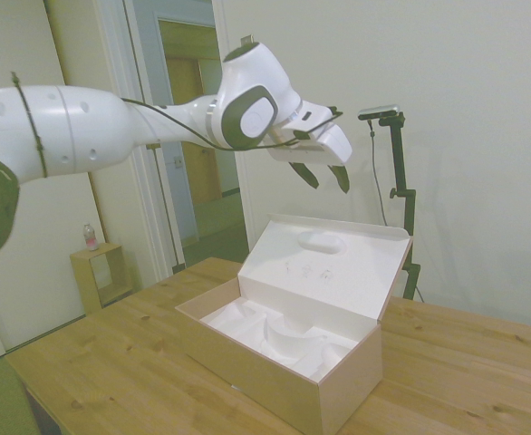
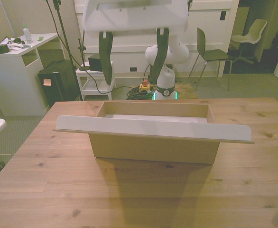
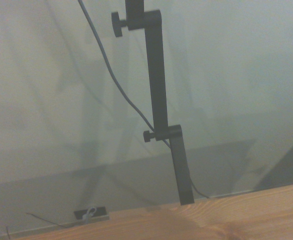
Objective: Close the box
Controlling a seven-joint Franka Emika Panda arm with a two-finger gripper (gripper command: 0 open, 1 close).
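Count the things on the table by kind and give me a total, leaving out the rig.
Cardboard box, lid open: 1
Total: 1
The gripper is above the box, not on the table, so it is not counted.

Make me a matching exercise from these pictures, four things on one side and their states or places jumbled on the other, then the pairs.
Things:
1. lid
2. pincer
3. insert
4. table

States:
A. open, in the air above the box
B. lying inside the box
C. raised, leaning back on its hinge
D. bearing the box

Pairs: 1-C, 2-A, 3-B, 4-D
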